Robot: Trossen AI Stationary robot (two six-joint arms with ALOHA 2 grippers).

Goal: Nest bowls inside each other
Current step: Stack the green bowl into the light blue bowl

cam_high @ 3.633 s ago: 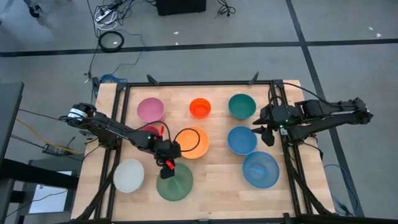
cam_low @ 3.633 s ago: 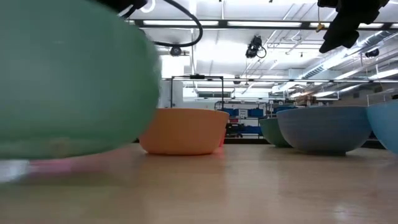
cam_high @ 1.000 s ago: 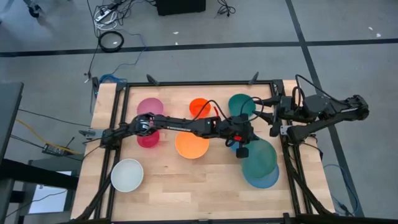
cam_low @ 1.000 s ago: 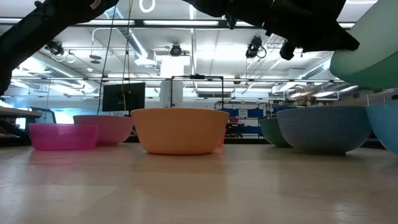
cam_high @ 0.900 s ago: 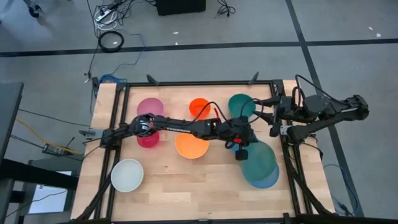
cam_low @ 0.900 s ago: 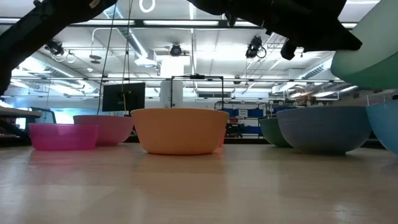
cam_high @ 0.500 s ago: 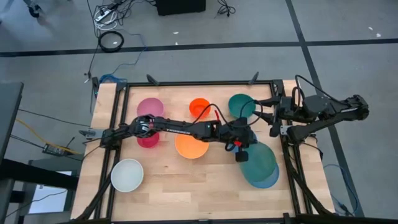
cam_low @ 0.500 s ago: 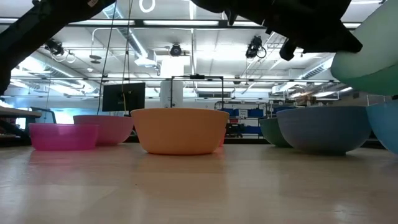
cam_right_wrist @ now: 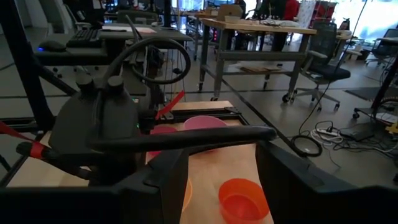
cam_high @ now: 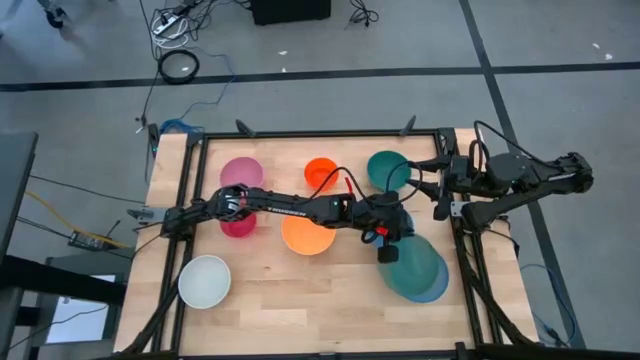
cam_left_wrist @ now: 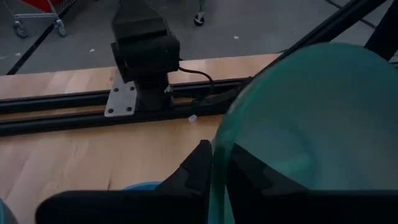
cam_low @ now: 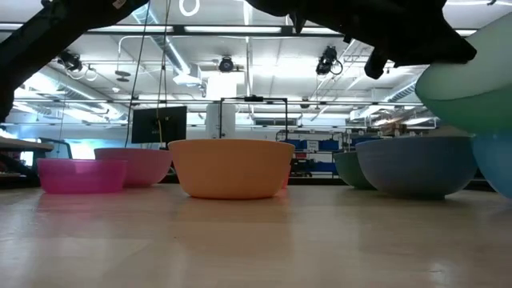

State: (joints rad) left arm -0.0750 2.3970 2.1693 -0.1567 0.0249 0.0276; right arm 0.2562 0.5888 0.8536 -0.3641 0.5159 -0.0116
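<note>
The left gripper (cam_high: 385, 243) was stretched far across the counter (cam_high: 300, 290), its fingers (cam_left_wrist: 198, 167) set on either side of the rim of the dark green bowl (cam_high: 412, 266); whether the rim was gripped cannot be told. That bowl was seen over the large blue bowl (cam_high: 435, 290). The right gripper (cam_high: 437, 200) was held near the teal bowl (cam_high: 387, 170), fingers spread and empty.

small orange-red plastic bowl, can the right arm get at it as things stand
Probably not cleanly. The small orange-red plastic bowl sits past the teal plastic bowl, and the outstretched left arm lies close alongside it. The right gripper, open, waits at the table's right edge.
</note>
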